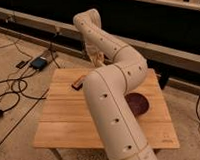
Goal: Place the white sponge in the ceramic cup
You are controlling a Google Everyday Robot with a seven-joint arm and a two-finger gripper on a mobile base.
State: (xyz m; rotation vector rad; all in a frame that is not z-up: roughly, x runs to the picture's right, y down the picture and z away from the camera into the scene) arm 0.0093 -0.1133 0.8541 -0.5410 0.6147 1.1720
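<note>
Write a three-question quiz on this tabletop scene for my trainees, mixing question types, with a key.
1. True or false: the dark bowl rests on the wooden table.
2. Where is the shut pincer? A) above the table's far edge B) inside the bowl C) down on the floor
3. Fill in: in the picture, the brown block lies to the ____ of the arm.
Key: 1 true; 2 A; 3 left.

Dim warm light, perhaps from overhead; whole view soft, blurred; background dark; gripper [96, 58] indistinct behind arm [115, 114].
</note>
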